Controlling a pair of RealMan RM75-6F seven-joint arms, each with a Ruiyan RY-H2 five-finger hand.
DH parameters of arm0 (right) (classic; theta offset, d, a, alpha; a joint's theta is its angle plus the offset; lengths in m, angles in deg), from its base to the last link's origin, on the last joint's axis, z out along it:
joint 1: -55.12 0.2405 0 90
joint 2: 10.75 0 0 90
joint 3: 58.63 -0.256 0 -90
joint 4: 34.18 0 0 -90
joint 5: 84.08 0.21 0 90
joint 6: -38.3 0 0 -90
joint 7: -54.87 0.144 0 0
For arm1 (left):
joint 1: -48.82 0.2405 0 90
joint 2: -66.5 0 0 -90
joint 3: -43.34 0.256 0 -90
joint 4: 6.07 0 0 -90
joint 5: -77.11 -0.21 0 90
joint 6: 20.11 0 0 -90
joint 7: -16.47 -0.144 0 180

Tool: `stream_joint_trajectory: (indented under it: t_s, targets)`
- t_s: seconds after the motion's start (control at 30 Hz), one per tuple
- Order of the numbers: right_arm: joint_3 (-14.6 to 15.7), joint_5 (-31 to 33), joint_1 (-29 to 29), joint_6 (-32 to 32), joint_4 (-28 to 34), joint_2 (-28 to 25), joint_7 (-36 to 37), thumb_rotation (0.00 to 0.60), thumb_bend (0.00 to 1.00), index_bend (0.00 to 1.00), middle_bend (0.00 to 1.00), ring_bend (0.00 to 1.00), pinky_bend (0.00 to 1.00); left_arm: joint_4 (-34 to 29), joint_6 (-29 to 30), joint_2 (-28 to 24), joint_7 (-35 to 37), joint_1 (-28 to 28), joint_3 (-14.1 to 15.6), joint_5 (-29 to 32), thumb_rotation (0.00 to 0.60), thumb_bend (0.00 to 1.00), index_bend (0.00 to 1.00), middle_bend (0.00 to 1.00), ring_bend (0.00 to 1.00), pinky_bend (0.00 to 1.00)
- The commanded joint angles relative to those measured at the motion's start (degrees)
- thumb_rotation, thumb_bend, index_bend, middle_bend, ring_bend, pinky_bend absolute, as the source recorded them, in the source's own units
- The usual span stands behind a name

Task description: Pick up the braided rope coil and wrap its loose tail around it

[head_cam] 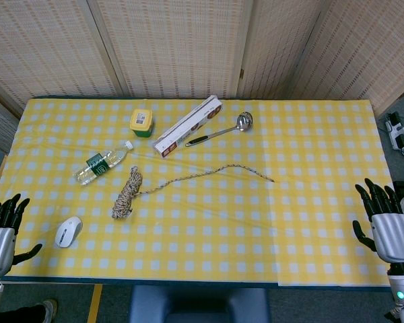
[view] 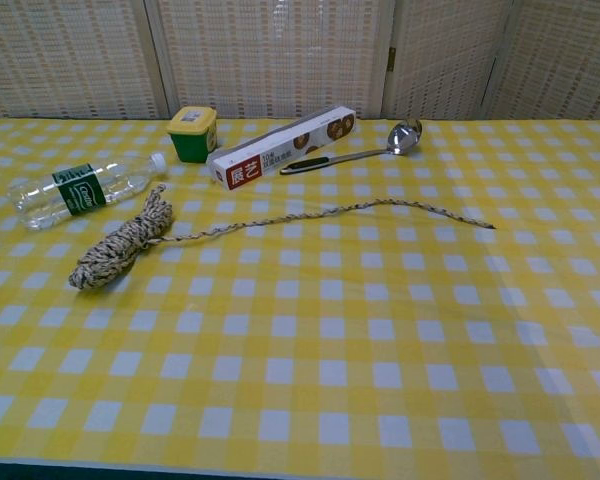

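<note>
One rope coil [head_cam: 126, 193], one bottle [head_cam: 100, 166], one tub [head_cam: 141, 123], one box [head_cam: 188, 126], one ladle [head_cam: 220, 131], one mouse [head_cam: 68, 231] on table [head_cam: 310, 235]. Coil: speckled beige-brown braid, elongated bundle, left of centre, near bottle. One tail [head_cam: 209, 173] runs right from coil, flat, wavy. Left robot hand [head_cam: 1, 225] at near-left edge, fingers spread, empty. Right robot hand [head_cam: 388, 223] at near-right edge, fingers spread, empty.
</note>
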Motion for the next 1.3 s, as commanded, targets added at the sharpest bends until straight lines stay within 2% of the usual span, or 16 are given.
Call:
stream_joint_trajectory:
  t_s: [0.03,0.43,0.63,0.77,0.87,1.03,1.3]
  targets:
    - [-0.02,0.12,0.00,0.07,0.03,0.00,0.08,0.600,0.46,0.00,0.00,0.07,0.00,-0.14,-0.35,-0.08,-0.20,-0.05,0.08,0.21,0.600,0.17,0.00,0.00,0.00,0.00]
    - [0.09,0.03,-0.22,-0.16,-0.22,-0.10,0.48,0.600,0.46,0.00,0.00,0.07,0.00,-1.68,-1.53,-0.72,-1.18,-0.39,0.07,0.93,0.600,0.17,0.00,0.00,0.00,0.00]
    - [0.02,0.40,-0.27,0.05,-0.01,-0.62,0.31,0.600,0.46,0.00,0.00,0.07,0.00,-3.28,-1.66,-1.19,-1.65,-2.24,-1.03,-1.25,0.600,0.17,0.01,0.03,0.02,0.00]
    - [0.07,0.03,-0.14,0.10,0.20,-0.94,0.16,0.600,0.46,0.00,0.00,0.07,0.00,-4.49,-3.11,-1.41,-0.75,-5.00,-2.57,-2.97,0.600,0.18,0.05,0.05,0.05,0.00]
    - [-0.12,-0.03,-0.25,-0.37,0.30,-1.20,0.25,0.600,0.46,0.00,0.00,0.07,0.00,-5.12,-5.42,-1.00,-0.88,-7.82,-3.99,-3.40,0.600,0.18,0.08,0.07,0.07,0.01]
    - [-0.13,-0.35,-0.52,-1.03,0.57,-1.67,0.28,0.600,0.46,0.00,0.00,0.07,0.00,-6.23,-11.70,0.73,-0.57,-13.41,-6.26,-2.10,0.600,0.18,0.16,0.14,0.14,0.09]
    - [0.07,-0.57,-1.19,-1.92,0.96,-2.13,0.53,0.600,0.46,0.00,0.00,0.07,0.00,-6.93,-23.13,5.43,-2.27,-21.85,-7.86,2.99,0.600,0.18,0.18,0.17,0.18,0.13]
